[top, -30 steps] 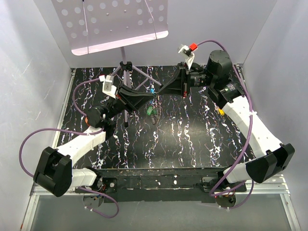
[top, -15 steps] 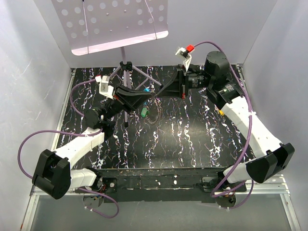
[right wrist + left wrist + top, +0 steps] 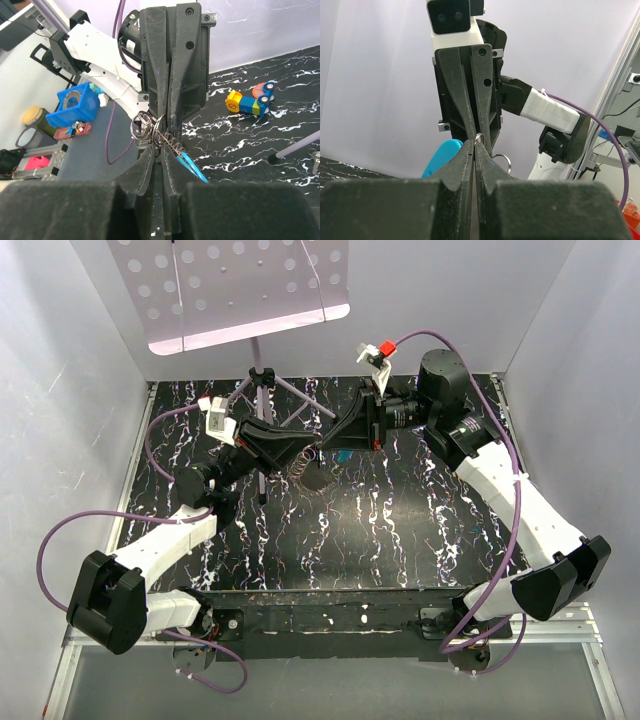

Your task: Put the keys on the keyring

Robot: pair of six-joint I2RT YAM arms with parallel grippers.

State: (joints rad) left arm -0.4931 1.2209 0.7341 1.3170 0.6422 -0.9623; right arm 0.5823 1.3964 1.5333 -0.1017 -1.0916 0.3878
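Note:
My two grippers meet tip to tip above the back middle of the mat. The left gripper is shut on a small metal ring of the keyring. The right gripper is shut on the same keyring from the other side. In the right wrist view, my right gripper pinches a bunch of steel rings and a coiled spring, with the blue clip hanging to its right. The blue clip also shows left of my left gripper. The coil dangles below the tips. I cannot make out any key.
A tripod stand with a perforated plate rises at the back, close behind the left gripper. A small coloured toy car lies on the marbled mat. White walls enclose the mat on three sides.
The right gripper has moved left and the left one has barely moved, with their tips still together. The hanging part of the keyring has swung left and up, and the green piece no longer shows.

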